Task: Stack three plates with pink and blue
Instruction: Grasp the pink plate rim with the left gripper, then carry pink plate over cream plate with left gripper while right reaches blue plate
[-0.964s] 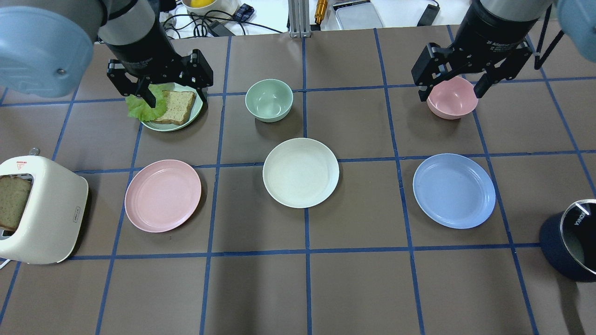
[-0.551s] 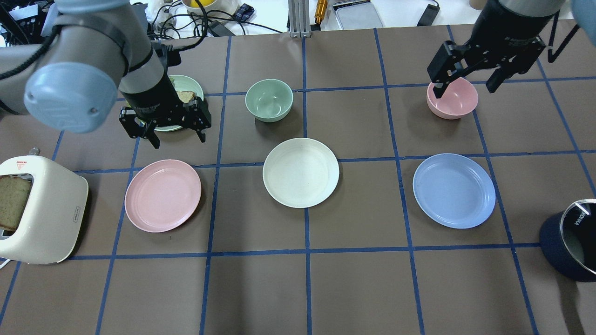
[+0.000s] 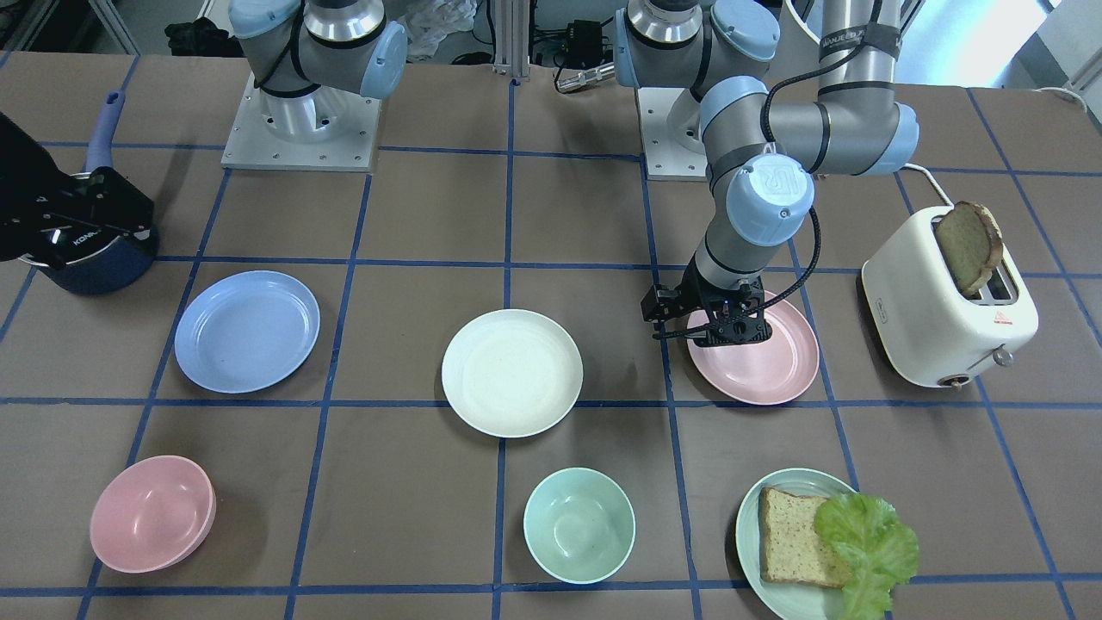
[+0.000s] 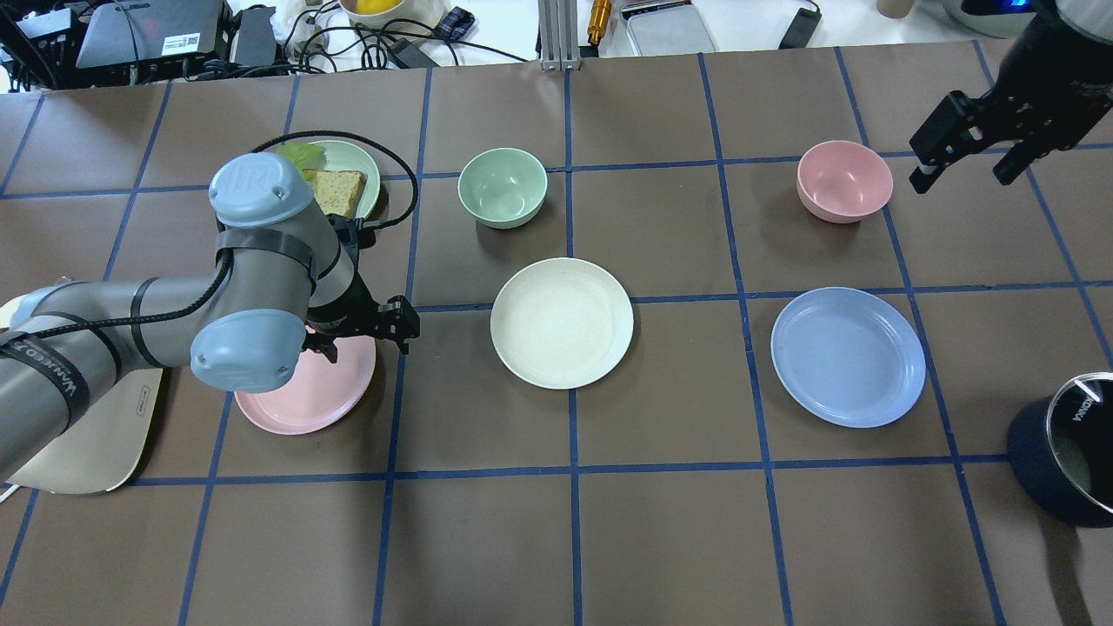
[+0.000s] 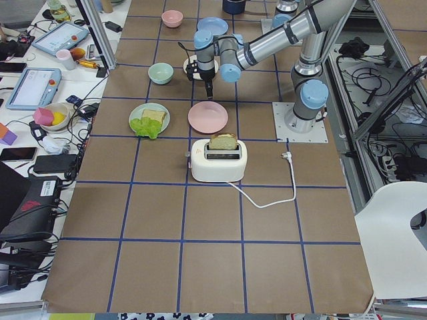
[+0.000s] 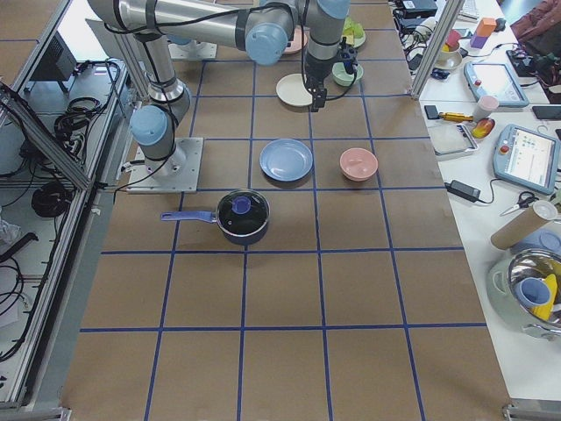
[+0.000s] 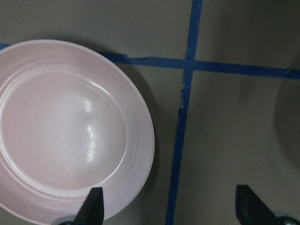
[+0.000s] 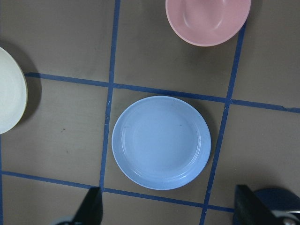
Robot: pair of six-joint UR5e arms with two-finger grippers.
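The pale pink plate (image 4: pixel 304 396) lies at the table's left, the cream-white plate (image 4: pixel 562 322) in the middle and the light blue plate (image 4: pixel 848 356) at the right, each apart from the others. My left gripper (image 4: pixel 365 343) is open and low over the pink plate's right rim. In the left wrist view one fingertip (image 7: pixel 96 201) is above the pink plate (image 7: pixel 61 136) and the other above bare table. My right gripper (image 4: pixel 965 174) is open and empty, high at the far right. The right wrist view looks down on the blue plate (image 8: pixel 161 143).
A pink bowl (image 4: pixel 844 181) and a green bowl (image 4: pixel 503 187) stand at the back. A green plate with bread and lettuce (image 4: pixel 343 183) is behind my left arm. A toaster with bread (image 3: pixel 947 301) stands at the left edge, a dark pot (image 4: pixel 1065 448) at the right.
My left gripper has moved from over the bread plate toward me and down toward the pink plate's right rim. My right gripper has drawn off to the right, away from the pink bowl.
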